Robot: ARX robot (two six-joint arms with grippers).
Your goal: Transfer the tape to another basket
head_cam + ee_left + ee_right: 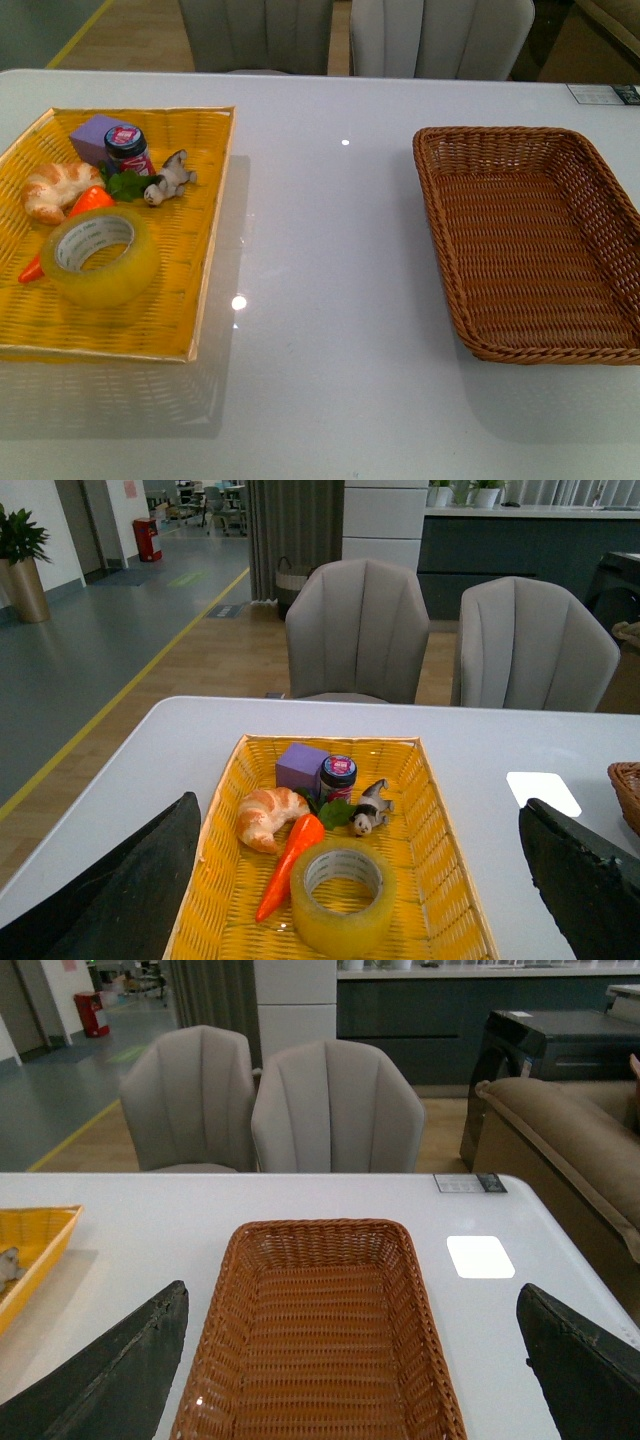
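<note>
Tape (100, 258) lies in yellow tray (190, 300).
Front view: tape at 9 o'clock on the tabletop (330, 340), basket (530, 250) at 3 o'clock. Left wrist view: left hand (360, 805) wide, facing the tape. Right wrist view: right hand (352, 1288) wide, facing the basket.

Front view: mounted on the robot's body, tilted down over the white tabletop (320, 260), near enough to crop the yellow tray (185, 310) at the frame's left edge, the basket (540, 260) at its right edge and the chairs (440, 35) along the top.

Left wrist view: raised on the robot's side of the tray, facing forward and slightly down between the spread fingers of the left pincer (360, 802), out past the chairs to a hallway (150, 580).

Right wrist view: same stance over the basket, framed by the right pincer (352, 1288).

Shared with the front view: tray, basket, chairs; a sliver of the opposite container at each wrist view's edge.
</note>
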